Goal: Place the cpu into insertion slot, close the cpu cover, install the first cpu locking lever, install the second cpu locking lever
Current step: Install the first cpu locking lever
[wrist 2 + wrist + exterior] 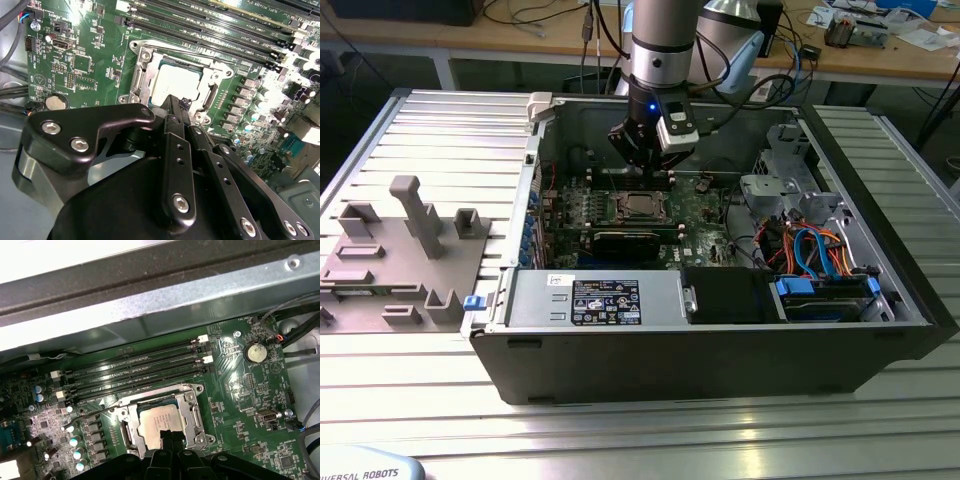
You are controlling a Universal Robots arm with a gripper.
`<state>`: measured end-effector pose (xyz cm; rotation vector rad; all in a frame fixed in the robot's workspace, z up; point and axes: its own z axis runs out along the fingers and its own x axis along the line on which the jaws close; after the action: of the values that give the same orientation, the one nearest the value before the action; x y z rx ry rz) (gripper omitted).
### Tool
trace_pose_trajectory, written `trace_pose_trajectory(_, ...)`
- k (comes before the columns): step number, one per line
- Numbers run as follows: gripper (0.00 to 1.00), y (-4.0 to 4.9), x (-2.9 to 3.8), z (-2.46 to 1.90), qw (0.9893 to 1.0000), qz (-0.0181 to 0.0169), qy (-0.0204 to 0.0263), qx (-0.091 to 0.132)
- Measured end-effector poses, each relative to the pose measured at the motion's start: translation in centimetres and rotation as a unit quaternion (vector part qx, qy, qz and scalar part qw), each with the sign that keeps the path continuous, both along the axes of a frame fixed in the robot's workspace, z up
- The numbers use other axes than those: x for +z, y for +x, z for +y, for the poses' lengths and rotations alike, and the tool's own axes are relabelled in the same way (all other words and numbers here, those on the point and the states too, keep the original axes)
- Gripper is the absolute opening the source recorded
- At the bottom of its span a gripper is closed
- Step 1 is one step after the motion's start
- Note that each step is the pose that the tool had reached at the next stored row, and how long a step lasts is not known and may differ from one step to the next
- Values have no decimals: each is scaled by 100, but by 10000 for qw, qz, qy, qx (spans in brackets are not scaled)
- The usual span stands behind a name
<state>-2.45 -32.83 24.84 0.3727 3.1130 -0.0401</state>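
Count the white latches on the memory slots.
4 in the first wrist view: white latches at the memory slots' end by the coin cell, and two more at the far end. Others may be hidden.

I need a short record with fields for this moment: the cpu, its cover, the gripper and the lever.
cpu: seated on the green board, metal top showing
cpu cover: down, framing the cpu
gripper: shut, at the cpu's edge; contact cannot be told
locking lever: locked or not, cannot be told
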Motion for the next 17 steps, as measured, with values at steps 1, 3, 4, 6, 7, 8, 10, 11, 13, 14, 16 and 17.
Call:
trace_pose_trajectory(1, 11, 0, 0, 0, 10000, 0, 0, 5)
trace_pose_trajectory(3, 11, 0, 0, 0, 10000, 0, 0, 9)
trace_pose_trajectory(4, 11, 0, -1, 0, 10000, 0, 0, 22)
trace_pose_trajectory(6, 11, 0, -1, 0, 10000, 0, 0, 43)
trace_pose_trajectory(7, 11, 0, -1, 0, 10000, 0, 0, 44)
trace_pose_trajectory(8, 11, 0, -1, 0, 10000, 0, 0, 48)
trace_pose_trajectory(10, 11, 0, -1, 0, 10000, 0, 0, 53)
trace_pose_trajectory(11, 11, 0, -1, 0, 10000, 0, 0, 57)
trace_pose_trajectory(13, 11, 0, -1, 0, 10000, 0, 0, 62)
trace_pose_trajectory(14, 11, 0, -1, 0, 10000, 0, 0, 66)
trace_pose_trajectory(16, 11, 0, 0, 0, 10000, 0, 0, 73)
trace_pose_trajectory(17, 11, 0, 0, 0, 10000, 0, 0, 75)
